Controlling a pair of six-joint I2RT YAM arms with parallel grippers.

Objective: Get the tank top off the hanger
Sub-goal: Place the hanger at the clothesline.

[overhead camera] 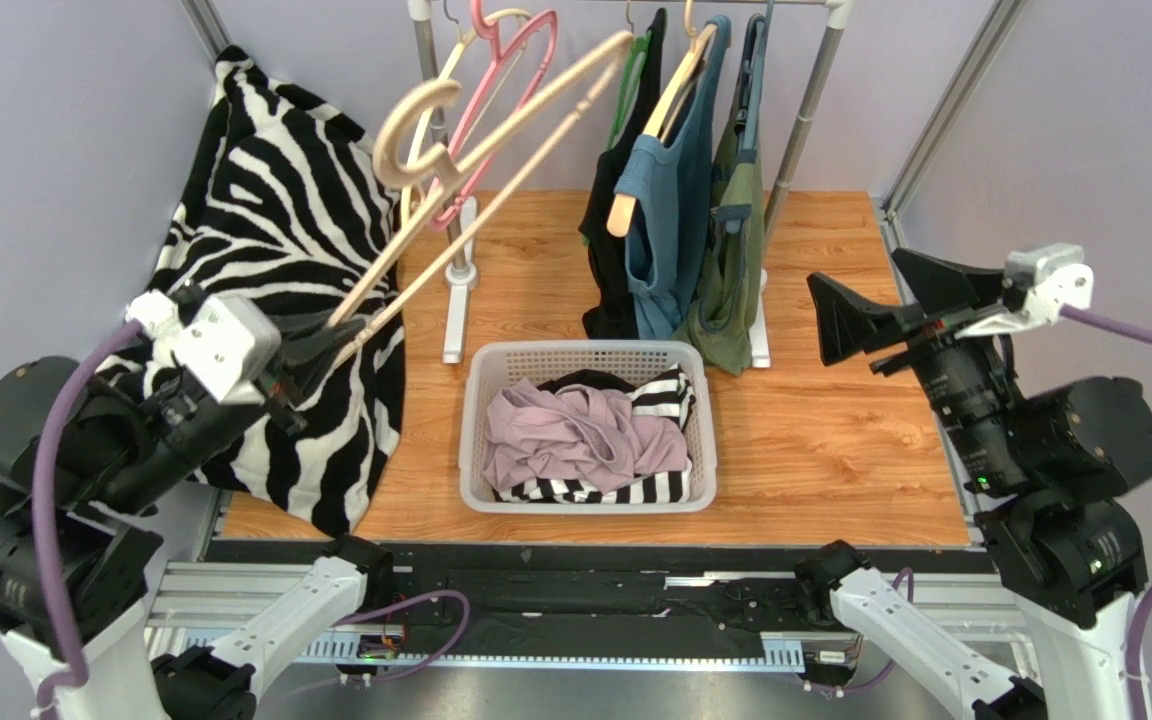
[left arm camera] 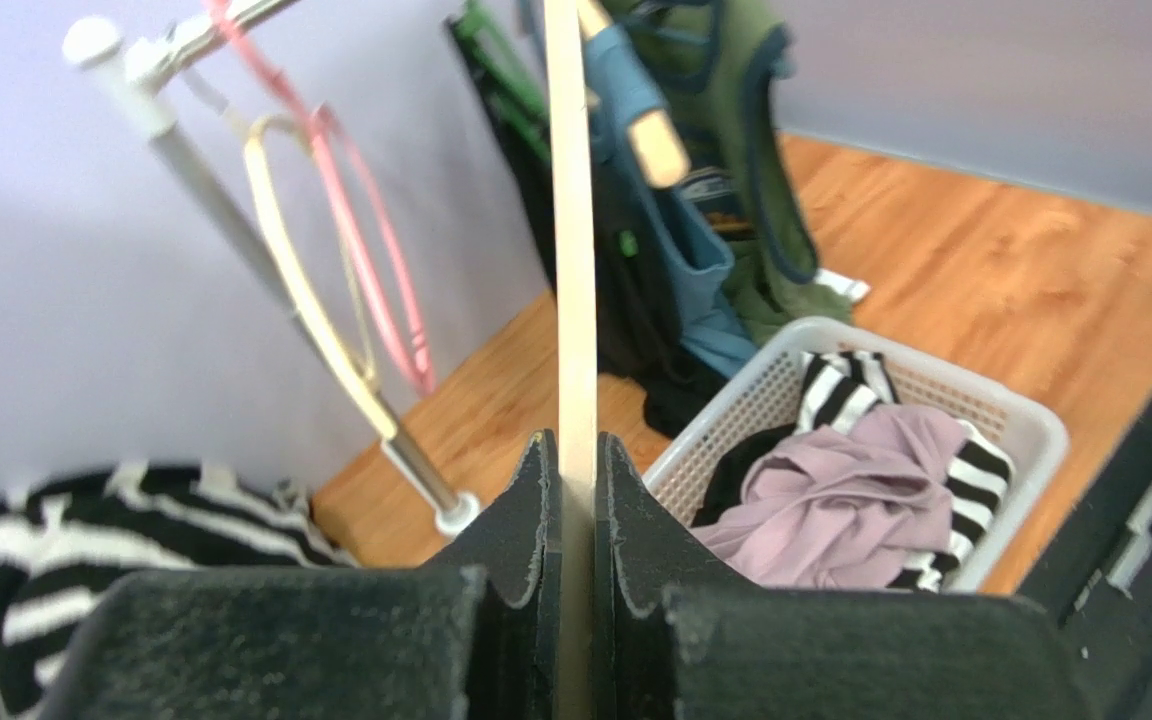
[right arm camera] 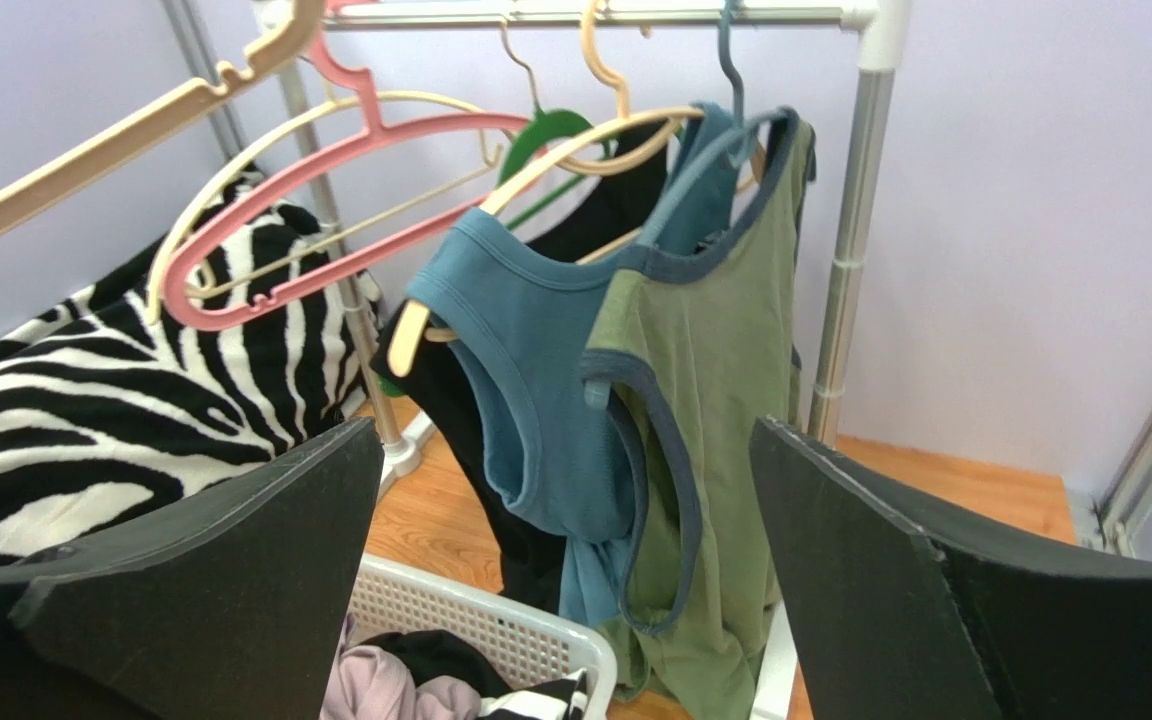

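Pale smooth wood forms the slim bare wooden hanger (left arm camera: pixel 575 300), which stands slanted in the air. Its thin bar is pinched between the flat black fingers of the left hand (left arm camera: pixel 576 458), closed tight on it. The soft mauve tank top (overhead camera: pixel 575 428) lies crumpled in the white plastic lattice basket (overhead camera: pixel 471 428) on the wood-grain bench (overhead camera: pixel 823 450), on top of a black-and-white striped cloth (overhead camera: pixel 657 398). The right hand (right arm camera: pixel 564 450) hangs in the air, its two broad black plates spread wide and holding nothing. It faces a teal tank top (right arm camera: pixel 537 360) and an olive green tank top (right arm camera: pixel 702 360) on the round metal rail (right arm camera: pixel 853 225).
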